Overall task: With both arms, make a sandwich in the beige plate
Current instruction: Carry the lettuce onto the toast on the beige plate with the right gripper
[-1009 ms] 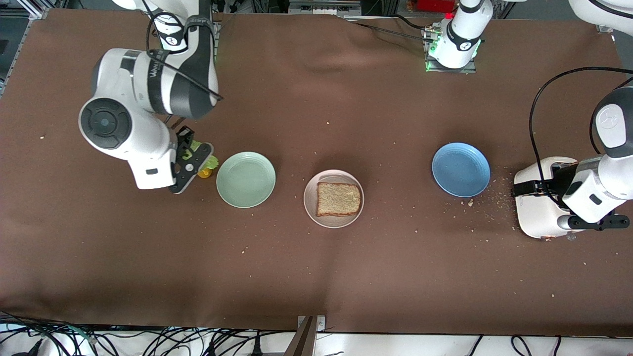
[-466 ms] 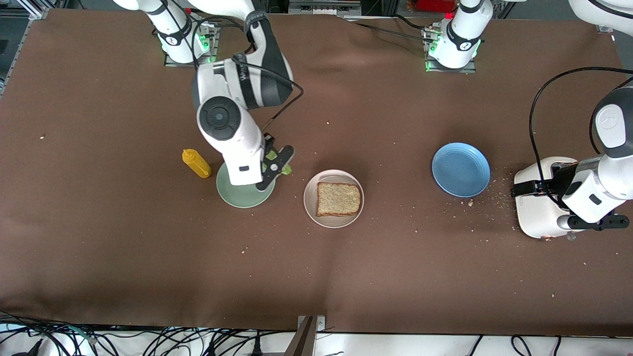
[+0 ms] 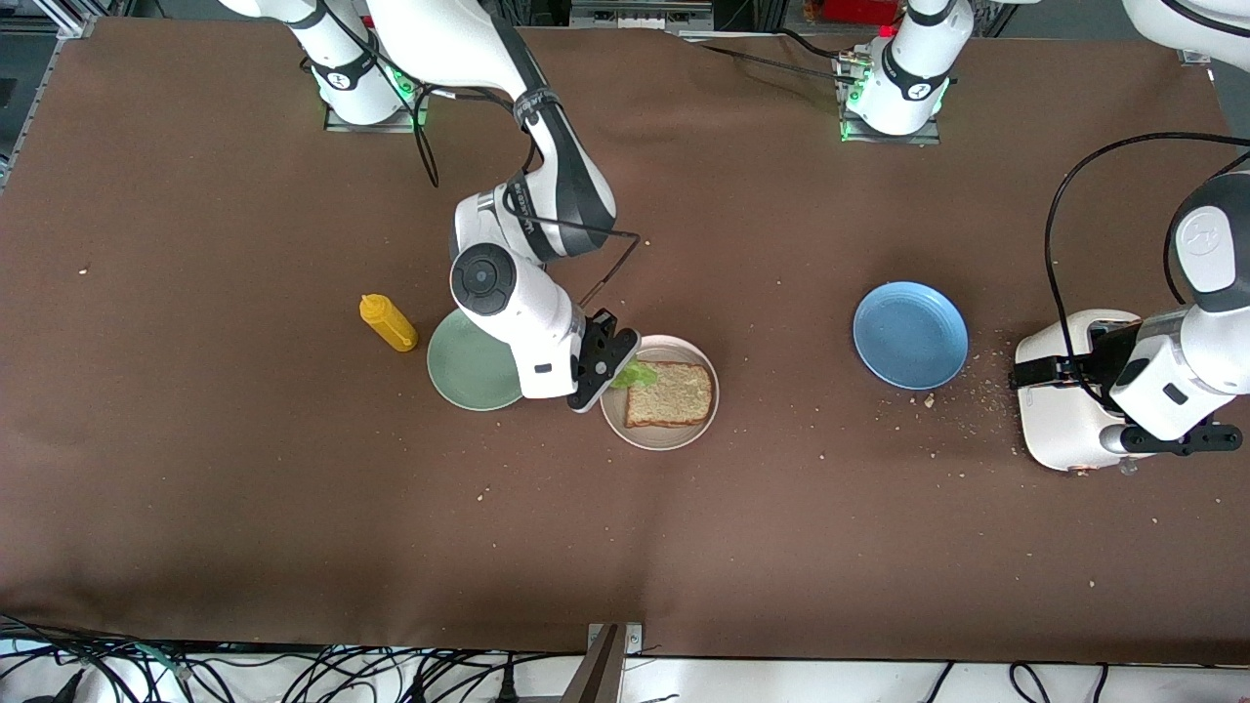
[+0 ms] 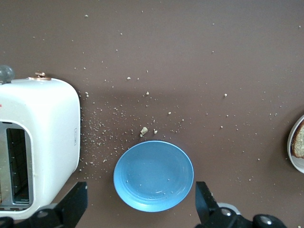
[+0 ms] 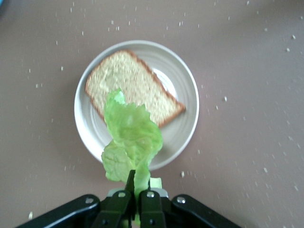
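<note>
Right gripper (image 3: pixel 607 369) carried lettuce (image 5: pixel 130 137) over beige plate (image 5: pixel 185 118) | left gripper (image 4: pixel 137 209) apparently waits, spread.

The right end effector (image 5: pixel 137 197) pinches a lettuce leaf (image 5: pixel 130 137), apparently hanging over the bread slice (image 5: pixel 135 85) on the beige plate (image 5: pixel 183 126).

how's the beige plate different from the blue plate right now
The beige plate holds a slice of bread; the blue plate holds only crumbs. The right hand, shut on a lettuce leaf, hangs over the beige plate's rim; nothing is over the blue plate. Both are small, round and flat on the table.
</note>
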Controlling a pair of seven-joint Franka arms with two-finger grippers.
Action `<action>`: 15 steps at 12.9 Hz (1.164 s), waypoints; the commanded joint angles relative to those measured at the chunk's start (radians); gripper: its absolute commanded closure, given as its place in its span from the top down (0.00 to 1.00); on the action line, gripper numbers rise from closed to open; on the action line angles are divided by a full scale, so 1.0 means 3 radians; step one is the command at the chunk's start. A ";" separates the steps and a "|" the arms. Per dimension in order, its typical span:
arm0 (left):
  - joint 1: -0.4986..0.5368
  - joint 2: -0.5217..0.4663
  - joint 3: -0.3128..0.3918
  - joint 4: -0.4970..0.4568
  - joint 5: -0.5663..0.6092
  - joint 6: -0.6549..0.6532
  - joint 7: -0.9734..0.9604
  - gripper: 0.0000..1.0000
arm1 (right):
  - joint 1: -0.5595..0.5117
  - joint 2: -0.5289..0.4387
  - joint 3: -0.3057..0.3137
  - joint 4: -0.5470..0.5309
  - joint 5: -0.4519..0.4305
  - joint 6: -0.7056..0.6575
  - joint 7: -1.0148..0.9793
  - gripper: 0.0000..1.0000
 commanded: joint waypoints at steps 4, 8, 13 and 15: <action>-0.0010 -0.0031 -0.0007 -0.0018 0.0074 -0.0015 0.0048 1.00 | -0.0145 0.0170 0.0508 0.0101 0.0065 0.0705 0.0142 0.00; -0.0010 -0.0031 -0.0007 -0.0018 0.0074 -0.0015 0.0048 1.00 | -0.0145 0.0226 0.0596 0.0101 0.0070 0.0910 0.0157 0.01; -0.0010 -0.0031 -0.0007 -0.0018 0.0074 -0.0015 0.0048 1.00 | -0.0171 0.0129 0.0540 0.0101 0.0050 0.0544 0.0331 0.98; -0.0010 -0.0031 -0.0007 -0.0018 0.0074 -0.0015 0.0048 1.00 | -0.0171 -0.0029 0.0417 0.0101 0.0035 0.0191 0.0377 0.98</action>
